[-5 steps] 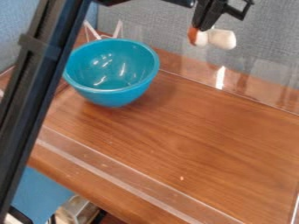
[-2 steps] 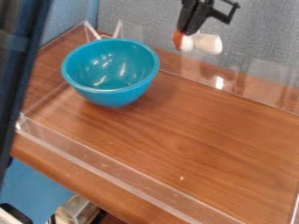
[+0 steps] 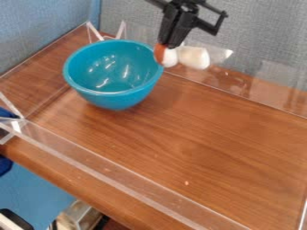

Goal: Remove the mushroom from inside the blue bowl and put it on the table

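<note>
Hand (image 3: 170, 52) moved left with one mushroom (image 3: 184, 57), one blue bowl (image 3: 113, 75)

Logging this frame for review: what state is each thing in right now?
end effector: shut on the mushroom, up in the air.
mushroom: held, out of the bowl, above the table's far side.
blue bowl: upright on the table, nothing in it.
table: bears only the bowl.
</note>
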You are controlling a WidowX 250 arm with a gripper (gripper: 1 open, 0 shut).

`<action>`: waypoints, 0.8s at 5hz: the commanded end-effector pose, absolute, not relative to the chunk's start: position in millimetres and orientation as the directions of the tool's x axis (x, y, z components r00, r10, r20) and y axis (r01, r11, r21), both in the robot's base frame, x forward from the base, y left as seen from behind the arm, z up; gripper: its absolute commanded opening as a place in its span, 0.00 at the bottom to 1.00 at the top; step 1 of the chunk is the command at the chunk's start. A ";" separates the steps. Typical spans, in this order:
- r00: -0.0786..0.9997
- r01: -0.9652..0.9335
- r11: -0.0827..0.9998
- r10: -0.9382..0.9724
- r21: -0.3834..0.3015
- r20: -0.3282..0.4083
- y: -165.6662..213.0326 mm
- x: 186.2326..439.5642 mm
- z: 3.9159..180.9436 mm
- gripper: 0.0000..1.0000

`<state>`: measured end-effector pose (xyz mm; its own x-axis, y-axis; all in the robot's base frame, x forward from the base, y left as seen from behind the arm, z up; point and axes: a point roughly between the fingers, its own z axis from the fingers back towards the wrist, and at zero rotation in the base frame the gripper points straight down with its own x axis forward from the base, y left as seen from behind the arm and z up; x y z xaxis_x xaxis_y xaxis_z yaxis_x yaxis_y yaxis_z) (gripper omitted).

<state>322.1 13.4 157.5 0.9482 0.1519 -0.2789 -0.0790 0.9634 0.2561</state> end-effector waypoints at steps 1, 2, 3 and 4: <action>0.961 -0.097 0.962 0.157 0.254 -0.230 8.7 300.3 171.4 0.00; 0.952 -0.091 0.964 0.158 0.250 -0.263 -2.9 289.4 154.9 0.00; 0.939 -0.105 0.964 0.176 0.242 -0.295 -15.7 279.9 136.5 0.00; 0.931 -0.115 0.966 0.186 0.231 -0.313 -25.7 274.4 119.5 0.00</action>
<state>272.6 -23.6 103.8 0.9099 0.1952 -0.3661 -0.1073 0.9631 0.2470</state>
